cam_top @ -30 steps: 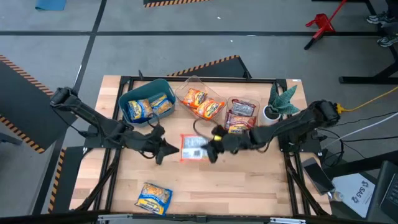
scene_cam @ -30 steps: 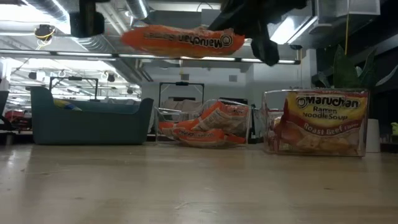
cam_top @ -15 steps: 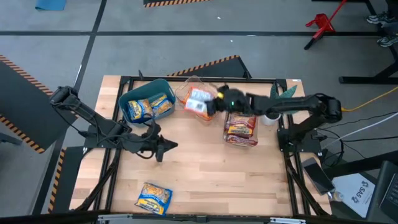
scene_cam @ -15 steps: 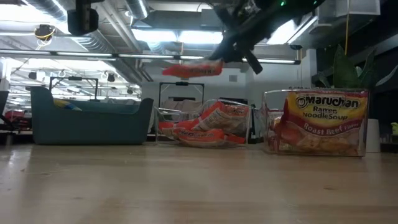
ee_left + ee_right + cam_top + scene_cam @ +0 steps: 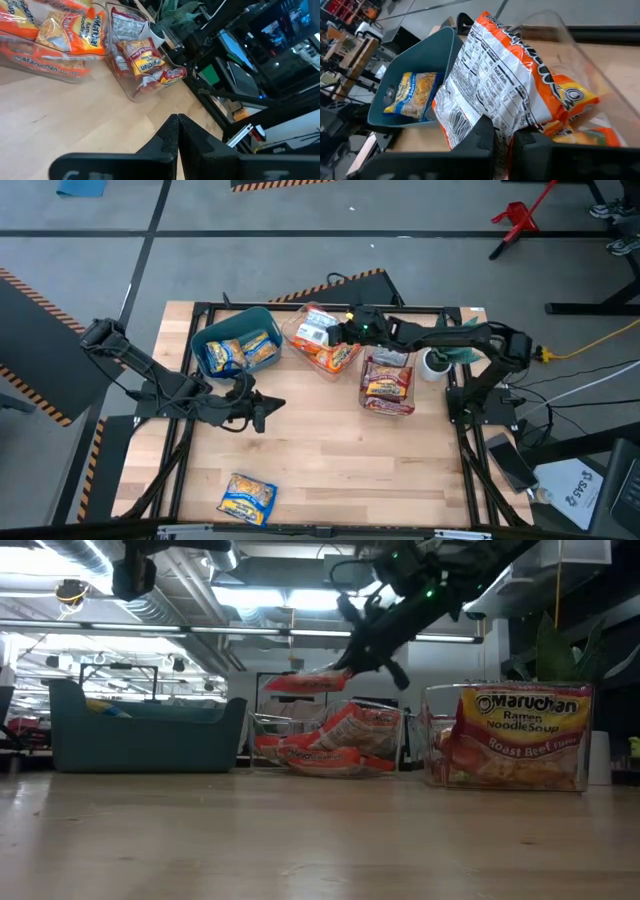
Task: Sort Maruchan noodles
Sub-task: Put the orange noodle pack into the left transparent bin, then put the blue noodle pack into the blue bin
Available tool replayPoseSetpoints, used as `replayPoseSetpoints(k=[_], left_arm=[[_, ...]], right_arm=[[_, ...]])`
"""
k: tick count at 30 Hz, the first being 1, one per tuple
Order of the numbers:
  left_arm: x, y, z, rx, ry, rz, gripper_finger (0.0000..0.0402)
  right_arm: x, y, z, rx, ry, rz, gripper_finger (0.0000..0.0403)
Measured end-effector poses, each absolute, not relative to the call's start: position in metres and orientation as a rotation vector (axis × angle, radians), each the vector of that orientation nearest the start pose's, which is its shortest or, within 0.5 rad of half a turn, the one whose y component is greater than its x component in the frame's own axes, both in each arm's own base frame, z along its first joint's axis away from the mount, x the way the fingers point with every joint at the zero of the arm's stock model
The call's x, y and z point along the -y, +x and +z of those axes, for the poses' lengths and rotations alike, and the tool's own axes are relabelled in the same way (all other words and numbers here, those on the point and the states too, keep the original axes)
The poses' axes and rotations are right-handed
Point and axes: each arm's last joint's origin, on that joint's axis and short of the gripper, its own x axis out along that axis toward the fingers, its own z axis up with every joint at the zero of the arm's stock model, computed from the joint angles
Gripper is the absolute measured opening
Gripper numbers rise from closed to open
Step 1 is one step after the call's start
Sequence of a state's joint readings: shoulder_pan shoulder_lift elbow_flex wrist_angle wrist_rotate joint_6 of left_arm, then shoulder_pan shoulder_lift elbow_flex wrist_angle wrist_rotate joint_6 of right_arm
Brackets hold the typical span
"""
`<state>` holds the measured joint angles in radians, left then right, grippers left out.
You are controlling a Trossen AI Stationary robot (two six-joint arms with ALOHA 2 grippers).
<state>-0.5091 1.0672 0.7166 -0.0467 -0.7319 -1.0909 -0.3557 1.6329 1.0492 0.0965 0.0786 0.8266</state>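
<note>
the right gripper is clamped on an orange noodle packet, holding it in the air above the middle clear container; in the right wrist view the packet shows its white nutrition panel, pinched at its lower edge between the two dark fingers. in the low view the packet hangs clear of the container rim.

the middle clear container holds orange packets, at least two, lying overlapped. beside it on the right, a second clear container holds red-white roast beef packets; the exact count cannot be told. left of the middle container, the teal bin holds blue-yellow packets, two visible side by side.

one more blue-yellow packet lies alone on the wooden table, near the front edge and well apart from all three containers.

the left gripper hovers high over the table in front of the teal bin, its fingers pressed together and holding nothing, as the left wrist view confirms.

a small potted plant stands at the right end of the container row.
</note>
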Motion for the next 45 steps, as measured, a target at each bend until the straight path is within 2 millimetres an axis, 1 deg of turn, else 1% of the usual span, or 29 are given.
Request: replayPoseSetpoints(k=[7, 10, 12, 16, 19, 21, 25, 28, 30, 32, 34, 36, 39, 42, 45], left_arm=[[0.093, 0.206, 0.271, -0.168, -0.858, 0.384, 0.0], [0.093, 0.206, 0.271, -0.168, -0.862, 0.384, 0.0], [0.093, 0.206, 0.271, -0.168, -0.865, 0.384, 0.0], [0.093, 0.206, 0.271, -0.173, -0.865, 0.381, 0.0], [0.093, 0.206, 0.27, -0.181, -0.863, 0.378, 0.0], [0.093, 0.206, 0.27, -0.195, -0.864, 0.366, 0.0], [0.096, 0.205, 0.268, -0.245, -0.864, 0.326, 0.0], [0.102, 0.202, 0.266, -0.32, -0.892, 0.26, 0.0], [0.109, 0.197, 0.263, -0.378, -0.912, 0.217, 0.0], [0.119, 0.192, 0.262, -0.426, -0.943, 0.164, 0.0], [0.132, 0.186, 0.261, -0.456, -1.006, 0.112, 0.0], [0.151, 0.18, 0.258, -0.488, -1.066, 0.055, 0.0], [0.181, 0.17, 0.247, -0.506, -1.123, 0.027, 0.0], [0.208, 0.164, 0.229, -0.508, -1.174, 0.039, 0.0], [0.23, 0.162, 0.208, -0.525, -1.257, 0.053, 0.0]], right_arm=[[0.133, 0.35, 0.21, -0.289, 0.9, -0.637, 0.0013], [0.135, 0.353, 0.201, -0.305, 0.897, -0.652, 0.0033], [0.136, 0.357, 0.201, -0.304, 0.886, -0.648, 0.0055], [0.141, 0.366, 0.214, -0.279, 0.803, -0.617, 0.0106], [0.151, 0.37, 0.23, -0.27, 0.746, -0.594, 0.0141], [0.161, 0.369, 0.241, -0.293, 0.725, -0.605, 0.0157], [0.176, 0.366, 0.263, -0.392, 0.69, -0.621, 0.0169], [0.177, 0.366, 0.28, -0.453, 0.603, -0.597, 0.017], [0.174, 0.368, 0.296, -0.47, 0.536, -0.537, 0.017], [0.166, 0.372, 0.313, -0.47, 0.485, -0.453, 0.017], [0.157, 0.375, 0.324, -0.492, 0.446, -0.377, 0.017], [0.147, 0.379, 0.332, -0.509, 0.412, -0.324, 0.017], [0.133, 0.383, 0.338, -0.524, 0.38, -0.282, 0.017], [0.121, 0.386, 0.338, -0.538, 0.373, -0.254, 0.017], [0.113, 0.389, 0.338, -0.541, 0.366, -0.234, 0.017]])
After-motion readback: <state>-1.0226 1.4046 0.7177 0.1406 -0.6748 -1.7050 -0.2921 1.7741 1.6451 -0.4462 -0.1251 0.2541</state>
